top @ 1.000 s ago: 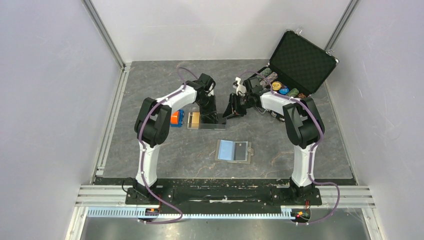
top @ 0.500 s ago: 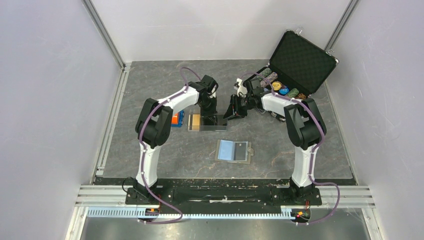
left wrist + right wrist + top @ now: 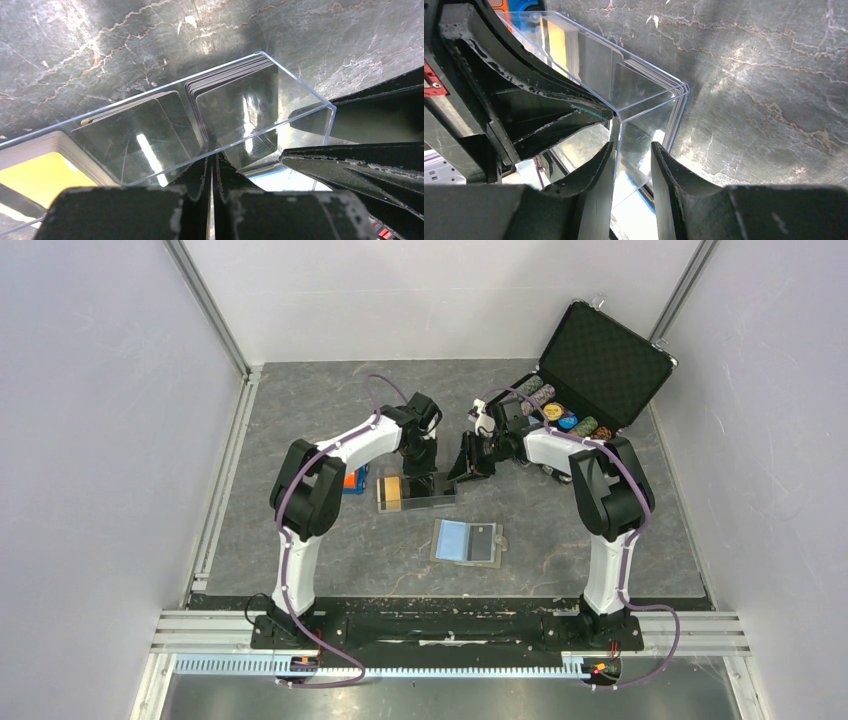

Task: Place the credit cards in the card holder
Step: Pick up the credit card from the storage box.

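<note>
Hold taken on the clear tray (image 3: 295,75) — cards not yet drawn

The left gripper (image 3: 211,172) is pressed shut at the tray's long wall, and the right gripper (image 3: 633,160) is set narrowly parted astride its right end, apparently to brace it. Black credit cards (image 3: 220,80) lie flat inside. The card holder (image 3: 467,540) is laid open nearer, well apart — on a grey marbled table (image 3: 300,410) enclosed by white walls (image 3: 420,295).

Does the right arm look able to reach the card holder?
Probably yes: the card holder lies open, uncovered, near it; the right gripper only straddles a wall of the clear tray.
</note>
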